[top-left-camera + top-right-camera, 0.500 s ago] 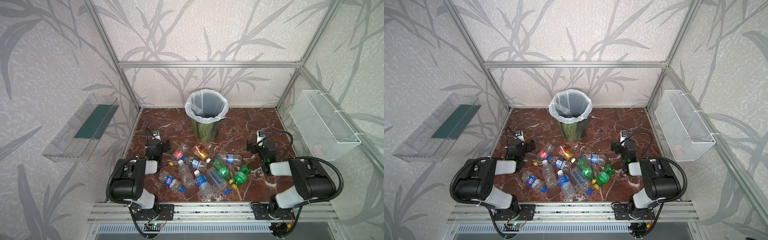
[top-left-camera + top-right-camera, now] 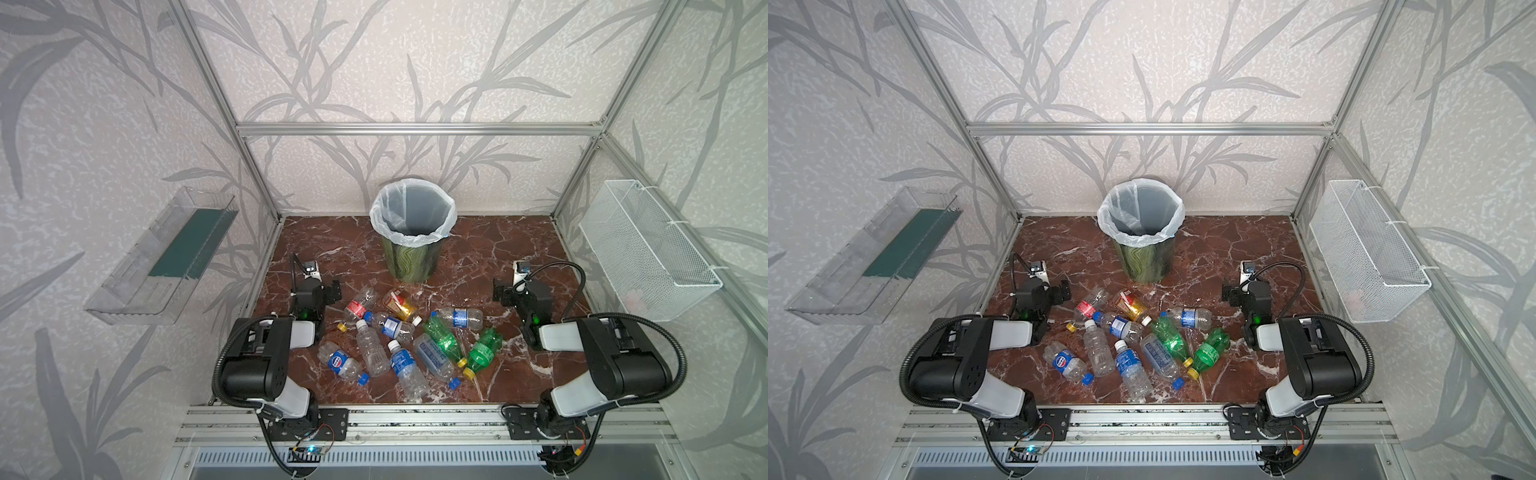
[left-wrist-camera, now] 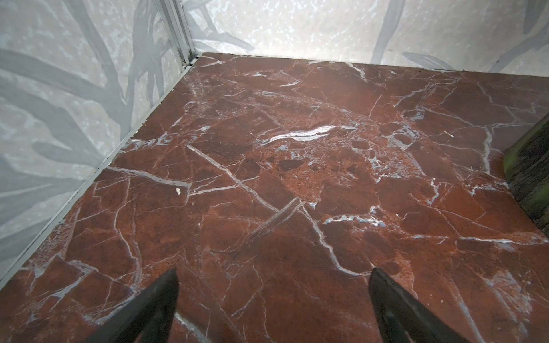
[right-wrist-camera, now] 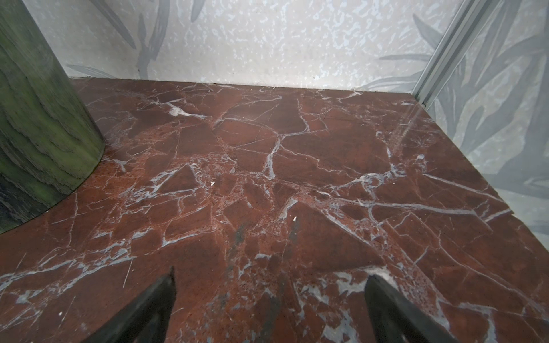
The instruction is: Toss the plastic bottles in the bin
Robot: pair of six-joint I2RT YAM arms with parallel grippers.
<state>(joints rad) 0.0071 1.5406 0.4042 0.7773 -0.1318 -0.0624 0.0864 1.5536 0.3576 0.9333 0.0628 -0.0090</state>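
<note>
All the plastic bottles are lying in a messy heap on the red marble tabletop, near-centre, right between the two arms. The green bin stands upright just beyond them, far middle. The left gripper sits left of the heap and the right gripper sits right of it, both with jaws wide apart over bare marble.

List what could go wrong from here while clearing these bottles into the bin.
1. The bottles lie piled and overlapping, so grabbing one may roll or scatter its neighbours.
2. The bin stands tall with a loose bag over its rim, so a bottle carried low could snag the bag or tip the bin.
</note>
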